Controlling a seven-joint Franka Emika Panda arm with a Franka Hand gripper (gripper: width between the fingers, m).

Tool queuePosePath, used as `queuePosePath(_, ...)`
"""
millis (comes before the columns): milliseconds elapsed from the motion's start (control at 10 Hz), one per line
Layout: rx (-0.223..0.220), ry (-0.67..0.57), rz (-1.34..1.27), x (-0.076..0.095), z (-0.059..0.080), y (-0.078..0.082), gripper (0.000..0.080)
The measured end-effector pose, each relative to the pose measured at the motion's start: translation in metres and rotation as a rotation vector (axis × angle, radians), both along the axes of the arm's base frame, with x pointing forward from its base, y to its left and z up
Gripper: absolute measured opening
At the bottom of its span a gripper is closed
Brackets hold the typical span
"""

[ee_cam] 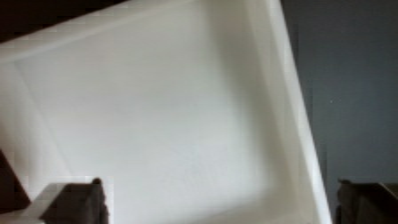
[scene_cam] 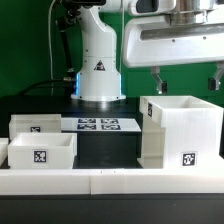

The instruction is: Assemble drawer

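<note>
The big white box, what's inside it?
The big white box is open on top. Only bare white inner wall shows near its rim. Its front wall hides the bottom, so something small could sit there unseen.

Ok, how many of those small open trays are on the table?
2. Both sit at the exterior view's left: the front tray, nearest the camera, and the rear tray just behind it. The boxy housing might hide something behind it.

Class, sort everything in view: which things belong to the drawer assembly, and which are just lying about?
Job in hand: housing, front tray, rear tray, open tool above the housing.
Lying about: marker board, long white rail.
</note>
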State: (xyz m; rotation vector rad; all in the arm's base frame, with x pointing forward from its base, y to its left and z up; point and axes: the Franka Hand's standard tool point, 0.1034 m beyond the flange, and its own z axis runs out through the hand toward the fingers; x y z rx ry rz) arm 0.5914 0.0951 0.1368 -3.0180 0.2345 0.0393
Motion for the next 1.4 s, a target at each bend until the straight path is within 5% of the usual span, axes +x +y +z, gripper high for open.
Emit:
queuePosePath(200, -0.017, -0.012, 0.101, -0.006, 0.001, -0.054, 0.0649)
queuePosePath(500, -0.027, -0.020, 0.135, -0.013, -0.011, -0.112, 0.0649)
queuePosePath(700, -0.031, -0.020, 0.199, -0.013, -0.024, -0.131, 0.0649)
queuePosePath(1100, -0.033, -0.018, 0.212, -0.015, -0.027, -0.135, 0.0649)
queuePosePath(1400, -0.072, -0.038, 0.218, -0.034, -0.055, -0.173, 0.0649)
